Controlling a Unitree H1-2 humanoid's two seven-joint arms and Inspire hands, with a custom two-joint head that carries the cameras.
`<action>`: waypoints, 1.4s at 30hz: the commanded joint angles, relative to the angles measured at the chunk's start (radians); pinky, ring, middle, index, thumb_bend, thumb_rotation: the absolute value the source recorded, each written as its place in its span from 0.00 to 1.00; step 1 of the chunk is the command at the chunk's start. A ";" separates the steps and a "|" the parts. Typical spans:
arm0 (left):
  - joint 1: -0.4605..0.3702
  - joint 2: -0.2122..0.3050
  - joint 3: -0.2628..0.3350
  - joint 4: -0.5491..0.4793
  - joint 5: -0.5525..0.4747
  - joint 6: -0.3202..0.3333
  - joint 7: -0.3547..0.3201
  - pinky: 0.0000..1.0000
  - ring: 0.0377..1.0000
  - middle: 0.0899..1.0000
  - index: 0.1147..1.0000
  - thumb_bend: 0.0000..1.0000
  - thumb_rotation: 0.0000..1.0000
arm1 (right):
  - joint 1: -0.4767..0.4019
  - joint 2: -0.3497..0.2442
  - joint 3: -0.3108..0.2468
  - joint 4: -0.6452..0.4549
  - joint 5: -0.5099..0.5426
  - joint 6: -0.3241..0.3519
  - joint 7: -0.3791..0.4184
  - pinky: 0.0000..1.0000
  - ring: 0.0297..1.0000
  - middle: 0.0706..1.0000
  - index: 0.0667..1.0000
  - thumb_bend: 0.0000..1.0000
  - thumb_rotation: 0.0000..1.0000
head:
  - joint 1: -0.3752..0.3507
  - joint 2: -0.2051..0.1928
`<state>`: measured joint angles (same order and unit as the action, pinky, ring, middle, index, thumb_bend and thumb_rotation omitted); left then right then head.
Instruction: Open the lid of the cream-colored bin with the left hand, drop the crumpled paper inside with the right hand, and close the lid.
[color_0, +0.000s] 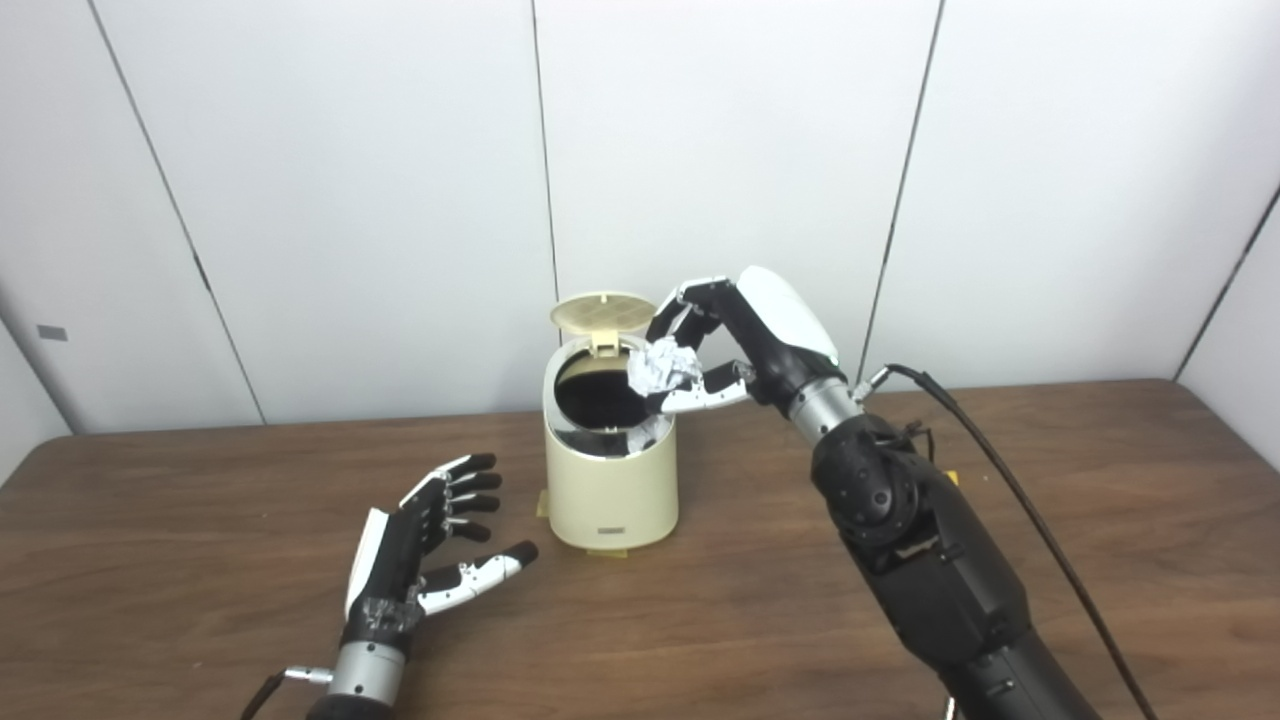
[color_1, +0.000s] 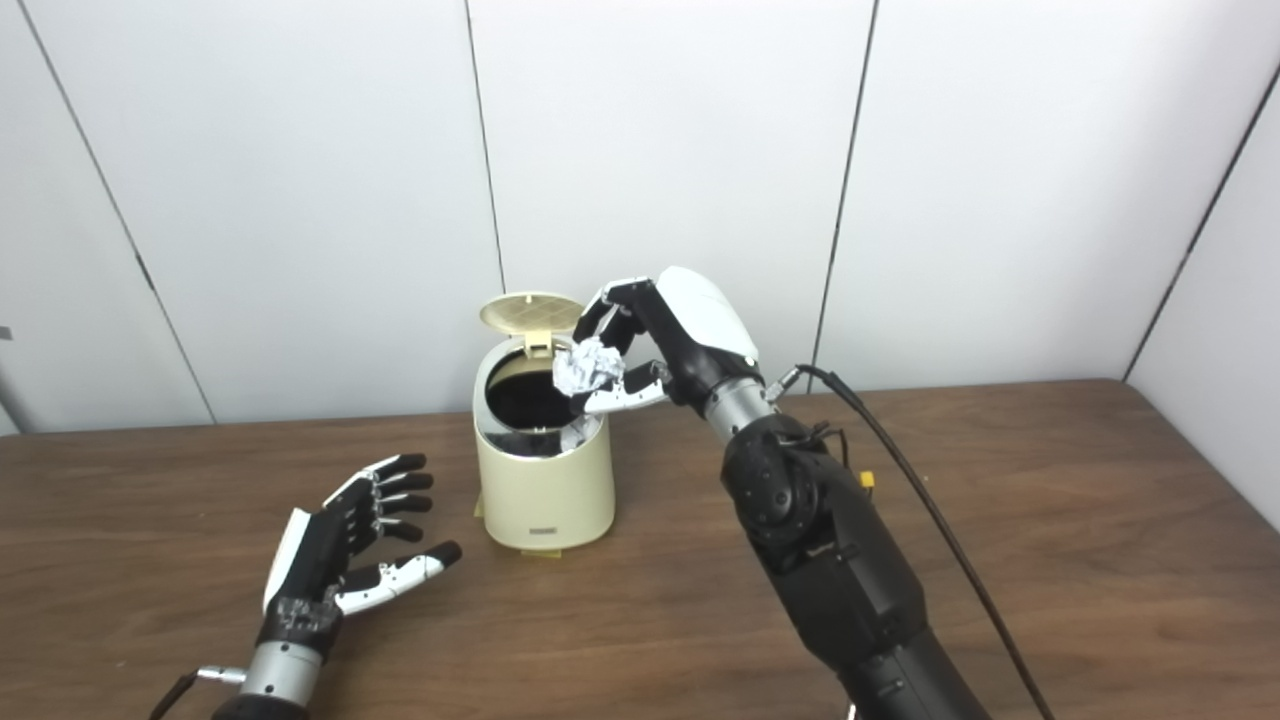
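Your right robot hand (color_0: 735, 345) holds the crumpled paper (color_0: 662, 366) pinched between its fingers and thumb, raised above the table (color_0: 1050, 520). The paper hangs at the right rim of the cream-colored bin (color_0: 610, 480), partly over the dark opening and partly over the rim's edge. That is the relation your next move turns on: the mouth of the bin lies to the left of the paper and a little below it, so you will likely want to carry the paper further left, toward the middle of the opening, before you let go. Released where it is, it could catch the rim and tumble outside.

The lid (color_0: 603, 311) stands swung up behind the opening on its hinge, tilted back toward the wall. Your left robot hand (color_0: 425, 540) rests low over the table, well to the front-left of the bin, its fingers spread apart and holding nothing. It is the hand farther from the lid, and it would have to rise and reach over the bin to close it.

You cannot see the bottom of the bin; the inside is only dark. The hinge is large enough to make out, but the right hand's palm hides how firmly the paper is held.
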<state>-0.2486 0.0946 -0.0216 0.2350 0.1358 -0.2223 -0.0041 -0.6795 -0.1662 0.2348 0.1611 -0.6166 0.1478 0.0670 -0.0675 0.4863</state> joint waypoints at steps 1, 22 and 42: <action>0.017 -0.021 -0.014 0.006 0.008 -0.002 0.012 0.58 0.69 0.74 0.80 0.76 0.08 | -0.068 0.011 0.000 -0.010 0.000 -0.025 -0.028 0.71 0.56 0.41 0.48 0.53 0.00 | 0.001 0.000; 0.031 -0.034 -0.024 -0.011 0.013 0.004 0.012 0.59 0.71 0.74 0.80 0.77 0.11 | -0.111 0.056 0.037 0.190 0.031 -0.094 -0.092 0.70 0.60 0.42 0.47 0.53 0.00 | 0.036 0.005; 0.031 -0.028 -0.021 -0.008 0.002 0.005 0.000 0.60 0.71 0.74 0.79 0.78 0.11 | -0.087 0.009 0.084 0.099 0.034 -0.017 0.008 0.56 0.66 0.71 0.73 0.86 0.17 | 0.031 0.008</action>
<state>-0.2317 0.0746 -0.0370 0.2081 0.1491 -0.2038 -0.0041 -0.7499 -0.1519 0.3143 0.2754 -0.5802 0.1312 0.0549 -0.0353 0.4924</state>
